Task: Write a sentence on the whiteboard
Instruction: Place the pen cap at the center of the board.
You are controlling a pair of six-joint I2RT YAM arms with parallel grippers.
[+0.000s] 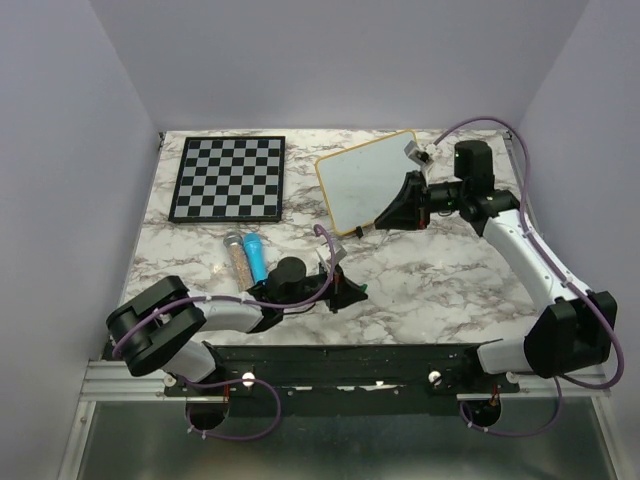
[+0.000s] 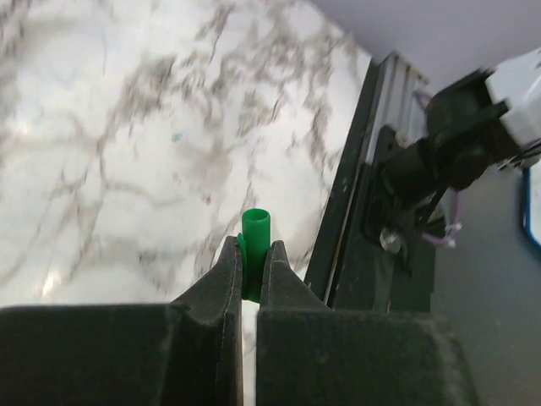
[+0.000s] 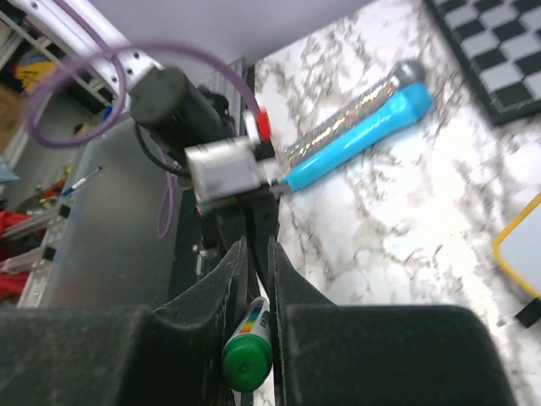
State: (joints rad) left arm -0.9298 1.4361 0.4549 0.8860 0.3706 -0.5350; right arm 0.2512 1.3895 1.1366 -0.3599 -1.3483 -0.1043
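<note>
The whiteboard (image 1: 362, 178) lies at the back centre, turned at an angle; I see no green writing on it. Its framed corner also shows in the right wrist view (image 3: 517, 247). My right gripper (image 1: 384, 221) hangs over the board's near right edge, shut on a white marker with a green end (image 3: 248, 353); its tip (image 1: 365, 230) points down-left at the board's near corner. My left gripper (image 1: 352, 293) hangs over the table's front centre, shut on the green marker cap (image 2: 254, 246), also between the fingers of my left gripper (image 2: 251, 258).
A black-and-white chessboard (image 1: 229, 177) lies at the back left. A blue toy microphone (image 1: 254, 256) and a glittery one (image 1: 237, 258) lie side by side in front of it. The black rail (image 1: 350, 360) runs along the near edge.
</note>
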